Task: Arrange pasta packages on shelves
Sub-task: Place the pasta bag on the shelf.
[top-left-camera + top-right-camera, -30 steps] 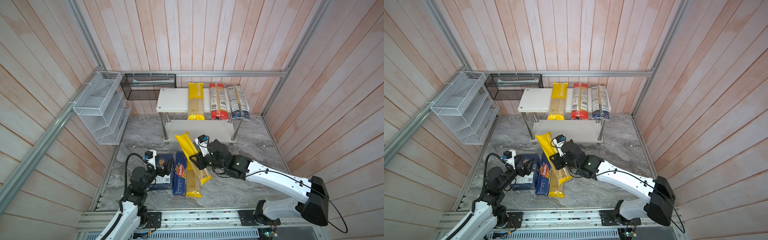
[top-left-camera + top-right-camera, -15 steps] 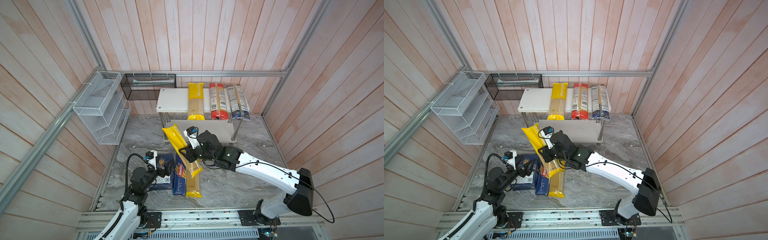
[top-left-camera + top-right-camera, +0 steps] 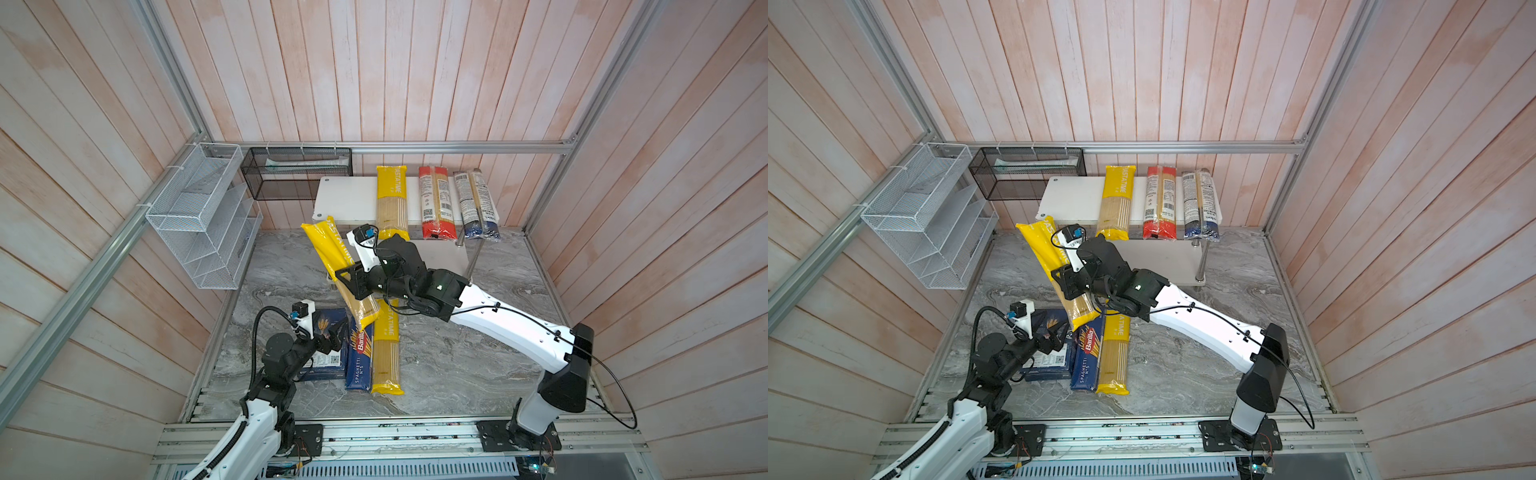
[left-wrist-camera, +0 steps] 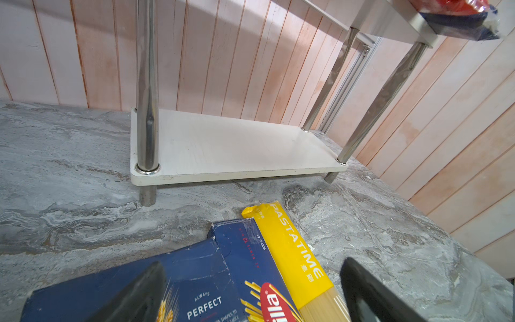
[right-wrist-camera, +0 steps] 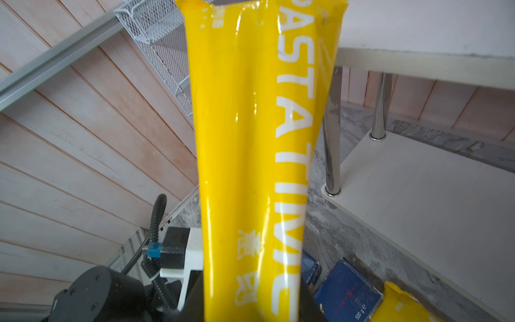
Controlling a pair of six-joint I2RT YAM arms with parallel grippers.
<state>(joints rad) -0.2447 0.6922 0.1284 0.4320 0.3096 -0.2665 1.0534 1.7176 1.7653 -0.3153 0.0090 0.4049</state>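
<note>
My right gripper (image 3: 353, 286) (image 5: 250, 309) is shut on a yellow PASTATIME bag (image 3: 332, 257) (image 3: 1050, 253) (image 5: 250, 139). It holds the bag tilted in the air by the rack's front left corner. The upper shelf (image 3: 345, 199) carries a yellow bag (image 3: 391, 199), a red-ended bag (image 3: 434, 203) and a dark-blue-ended bag (image 3: 476, 203). The lower shelf (image 4: 228, 147) (image 5: 418, 195) is bare. Two Barilla boxes (image 3: 360, 353) (image 3: 328, 357) and another yellow bag (image 3: 387, 353) lie on the table. My left gripper (image 3: 332, 332) (image 4: 250, 295) hovers open over the boxes.
A white wire mesh basket (image 3: 199, 216) hangs on the left wall. A black mesh basket (image 3: 297, 172) hangs on the back wall beside the rack. Chrome legs (image 4: 146, 83) stand at the rack's corners. The grey marble tabletop (image 3: 457, 374) is walled on three sides.
My right gripper has carried the yellow bag up and back to the left, toward the rack's left end. The left arm has hardly moved.
</note>
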